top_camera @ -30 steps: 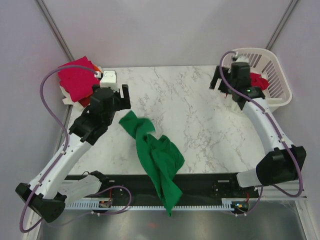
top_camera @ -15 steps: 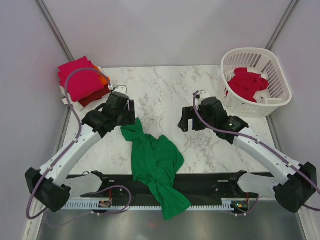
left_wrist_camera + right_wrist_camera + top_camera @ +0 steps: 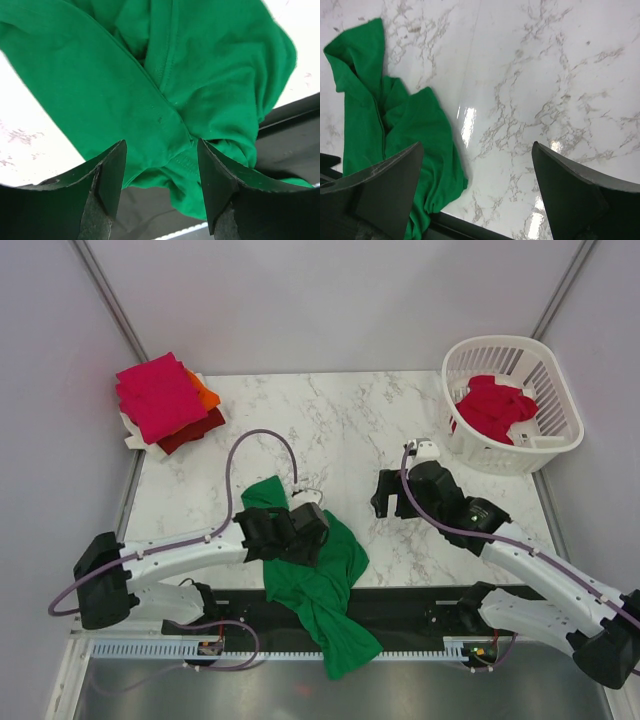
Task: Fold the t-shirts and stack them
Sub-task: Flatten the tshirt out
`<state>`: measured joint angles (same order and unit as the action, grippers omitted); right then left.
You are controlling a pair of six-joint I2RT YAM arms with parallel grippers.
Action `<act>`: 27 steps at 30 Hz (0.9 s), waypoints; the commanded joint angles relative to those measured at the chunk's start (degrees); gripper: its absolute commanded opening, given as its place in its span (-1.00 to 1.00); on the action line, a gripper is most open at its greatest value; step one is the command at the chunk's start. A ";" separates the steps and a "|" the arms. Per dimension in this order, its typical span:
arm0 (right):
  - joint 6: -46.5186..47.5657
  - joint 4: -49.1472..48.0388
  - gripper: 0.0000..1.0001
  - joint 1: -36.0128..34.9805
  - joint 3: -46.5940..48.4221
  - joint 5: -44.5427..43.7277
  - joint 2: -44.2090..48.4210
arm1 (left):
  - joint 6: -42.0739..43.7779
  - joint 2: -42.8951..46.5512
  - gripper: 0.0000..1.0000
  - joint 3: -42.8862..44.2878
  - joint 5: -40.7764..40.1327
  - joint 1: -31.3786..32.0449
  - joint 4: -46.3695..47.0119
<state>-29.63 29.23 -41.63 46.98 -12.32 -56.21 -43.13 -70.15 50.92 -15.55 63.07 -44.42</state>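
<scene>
A bright green t-shirt (image 3: 335, 575) lies crumpled at the table's front middle, with its lower part hanging over the front edge. My left gripper (image 3: 312, 538) is right above it, open. In the left wrist view (image 3: 161, 146) the green cloth (image 3: 200, 75) lies under and between the jaws, ungripped. My right gripper (image 3: 384, 494) is open and empty over bare marble to the right of the shirt. In the right wrist view (image 3: 475, 150) the shirt (image 3: 385, 130) lies at the left. Folded magenta-pink (image 3: 158, 395), orange (image 3: 205, 396) and dark red (image 3: 196, 430) shirts are stacked at the back left.
A white slatted laundry basket (image 3: 561, 388) stands at the back right with a red shirt (image 3: 492, 408) inside. The black front rail (image 3: 420, 605) runs along the table's near edge. Grey walls enclose the table's back and sides.
My left arm swung from the back left down onto the green shirt near the front. My right arm came away from the basket to mid-table. The shirt slid a little frontward.
</scene>
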 commanded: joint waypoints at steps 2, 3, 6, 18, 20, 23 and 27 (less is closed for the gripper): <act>-0.08 -0.23 0.96 0.14 1.89 -5.17 0.31 | -6.26 -6.38 0.27 3.22 -5.28 3.63 1.97; -0.08 0.03 0.96 0.14 1.71 -5.09 0.22 | -6.17 -7.36 0.26 3.66 -5.28 3.90 1.97; -0.25 0.47 0.96 0.23 0.66 -5.09 -0.05 | -6.61 -9.73 0.18 4.37 -5.10 4.61 1.97; 0.36 0.56 0.96 0.58 0.30 -6.58 -0.75 | -8.02 -12.03 -0.01 2.79 -3.26 6.19 1.89; 0.45 0.56 0.96 0.67 0.22 -6.58 -0.92 | -8.63 -12.29 -0.03 2.00 -2.73 6.54 1.89; 0.19 0.56 0.96 0.67 -0.13 -6.58 -0.66 | -9.95 -12.91 -0.04 0.68 -2.12 7.07 1.97; 0.18 0.56 0.96 0.67 -0.49 -6.76 -0.57 | -11.18 -13.43 -0.11 0.15 -2.64 7.68 1.97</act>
<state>-29.58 29.91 -41.06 46.81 -17.93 -57.12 -50.61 -83.15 51.42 -17.58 69.93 -43.20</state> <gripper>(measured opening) 0.981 0.457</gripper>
